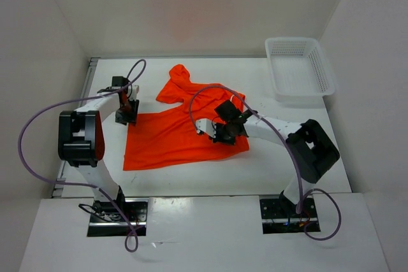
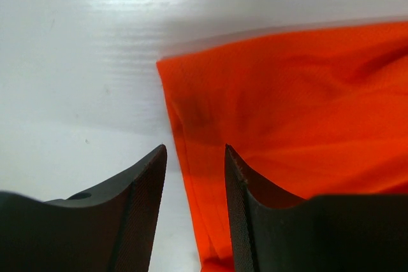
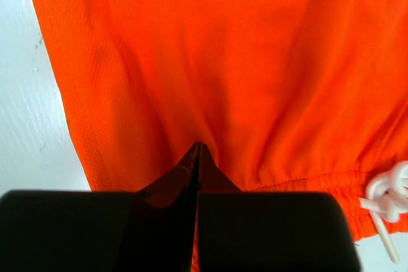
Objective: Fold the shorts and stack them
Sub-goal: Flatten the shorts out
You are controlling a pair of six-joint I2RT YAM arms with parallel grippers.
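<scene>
The orange shorts (image 1: 166, 138) lie spread on the white table, with one part bunched up at the back (image 1: 182, 81). My left gripper (image 1: 126, 118) is at their back-left corner. In the left wrist view it (image 2: 194, 148) is open, and the hem edge of the shorts (image 2: 287, 93) runs between its fingers. My right gripper (image 1: 220, 135) rests on the right part of the shorts. In the right wrist view it (image 3: 199, 146) is shut, pinching a pucker of the orange fabric (image 3: 210, 49). The gathered waistband and white drawstring (image 3: 389, 195) lie just to its right.
A white mesh basket (image 1: 299, 68) stands at the back right of the table. White walls close in the table at the left, back and right. Purple cables loop from both arms above the cloth.
</scene>
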